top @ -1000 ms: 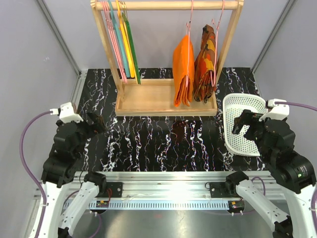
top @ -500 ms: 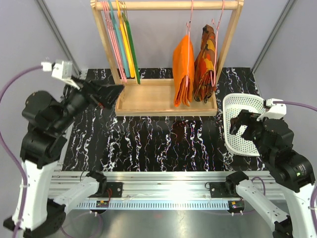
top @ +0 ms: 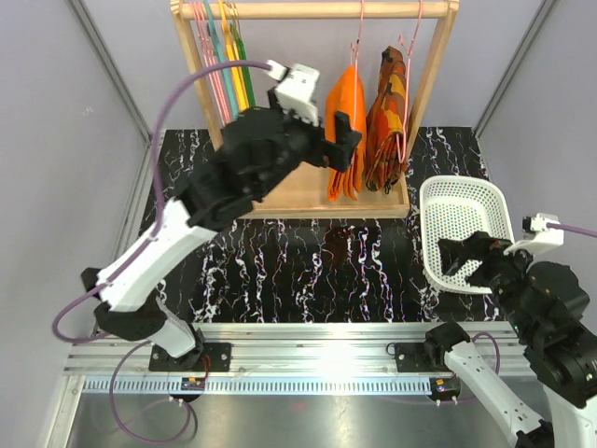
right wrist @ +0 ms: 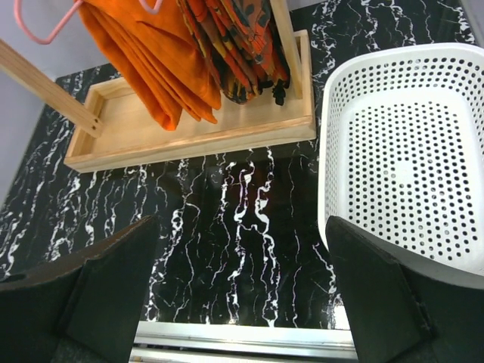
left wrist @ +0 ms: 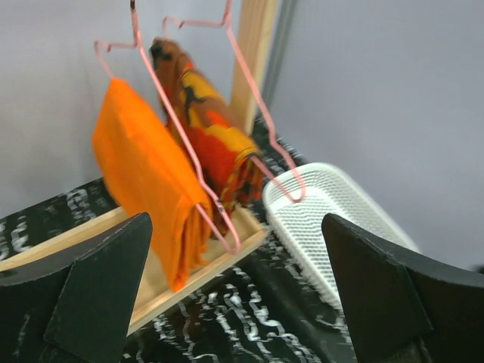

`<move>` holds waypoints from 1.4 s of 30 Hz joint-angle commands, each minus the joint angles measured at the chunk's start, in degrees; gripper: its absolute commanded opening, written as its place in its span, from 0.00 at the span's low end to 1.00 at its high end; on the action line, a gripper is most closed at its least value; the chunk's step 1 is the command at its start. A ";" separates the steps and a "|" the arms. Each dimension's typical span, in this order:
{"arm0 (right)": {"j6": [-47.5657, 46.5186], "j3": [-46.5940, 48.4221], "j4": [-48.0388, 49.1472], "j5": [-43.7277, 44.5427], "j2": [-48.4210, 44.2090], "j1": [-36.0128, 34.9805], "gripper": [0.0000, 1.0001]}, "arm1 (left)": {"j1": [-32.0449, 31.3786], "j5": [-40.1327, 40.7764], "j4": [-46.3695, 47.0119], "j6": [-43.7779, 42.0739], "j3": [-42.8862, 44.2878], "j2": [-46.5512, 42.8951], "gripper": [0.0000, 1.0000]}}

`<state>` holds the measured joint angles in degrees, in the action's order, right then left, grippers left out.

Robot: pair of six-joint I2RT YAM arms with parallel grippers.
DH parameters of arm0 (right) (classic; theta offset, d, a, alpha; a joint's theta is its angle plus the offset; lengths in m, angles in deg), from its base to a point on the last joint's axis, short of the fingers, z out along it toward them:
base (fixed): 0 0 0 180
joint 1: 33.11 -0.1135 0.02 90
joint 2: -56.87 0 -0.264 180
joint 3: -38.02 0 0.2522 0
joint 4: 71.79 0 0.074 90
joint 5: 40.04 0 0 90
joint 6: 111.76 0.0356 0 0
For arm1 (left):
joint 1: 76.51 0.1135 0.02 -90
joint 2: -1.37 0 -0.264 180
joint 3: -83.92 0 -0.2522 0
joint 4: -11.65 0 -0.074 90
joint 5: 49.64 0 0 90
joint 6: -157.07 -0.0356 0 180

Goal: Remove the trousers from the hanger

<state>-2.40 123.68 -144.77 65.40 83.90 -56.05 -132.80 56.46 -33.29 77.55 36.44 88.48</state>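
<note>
A: As the trousers (top: pixel 345 131) are the item of interest, where do they sit?

B: Folded over the hanger (left wrist: pixel 160 89), plain orange, hanging straight down. The hanger's hook is over the top rail of the wooden rack (top: pixel 317 9), towards its right end. The lower edge of the cloth reaches down to the rack's base tray (top: pixel 280 187); whether it touches the tray, cannot tell.

A: Neighbours?

B: A patterned orange-red-brown garment (top: pixel 385 121) on a second pink wire hanger, just beside the trousers on the right, next to the rack's right post. At the left end of the rail, a bunch of bare hangers (top: pixel 229 75): pink, teal, yellow, green.

A: Left gripper (top: pixel 340 140)?

B: Raised to rack height, arm stretched across the table (top: pixel 280 271). Jaws spread wide, nothing between them. In the wrist view the trousers lie ahead, framed between the two fingers (left wrist: pixel 98 287), and the fingers look short of the cloth. That view is blurred.

A: Right gripper (top: pixel 464 261)?

B: Raised, near its base, beside the near edge of the white perforated basket (top: pixel 462 191). Jaws wide apart, holding nothing. Its camera looks over the marbled tabletop to the rack base, with the basket on the right.
</note>
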 commanded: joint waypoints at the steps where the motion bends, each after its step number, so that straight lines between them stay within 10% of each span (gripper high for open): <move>1: 1.92 2.19 -1.59 -2.96 -2.06 -0.26 0.99 | -1.54 14.12 7.70 -7.22 1.82 4.10 0.99; 11: 1.92 5.27 -5.64 -4.72 -5.23 -0.18 0.99 | -0.75 20.90 12.28 -14.52 9.90 20.45 0.91; 22: -0.28 5.80 -6.79 -2.44 -8.30 -0.26 0.99 | 4.52 18.18 6.31 -10.74 21.16 29.43 0.38; 34: -1.43 5.27 -7.05 -1.47 -9.01 -0.35 0.99 | 8.39 13.08 3.06 -3.54 20.81 30.92 0.28; 38: -1.42 4.57 -6.70 -1.64 -8.92 -0.27 0.99 | 9.01 13.52 1.74 -1.43 21.25 31.54 0.03; 42: -1.34 3.52 -6.35 -2.17 -9.01 -0.35 0.99 | 9.01 14.75 2.96 -0.73 20.55 30.14 0.00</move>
<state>-2.93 127.92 -151.85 62.83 75.35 -56.05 -124.06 70.29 -31.52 74.47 55.35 119.45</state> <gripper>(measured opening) 0.993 0.028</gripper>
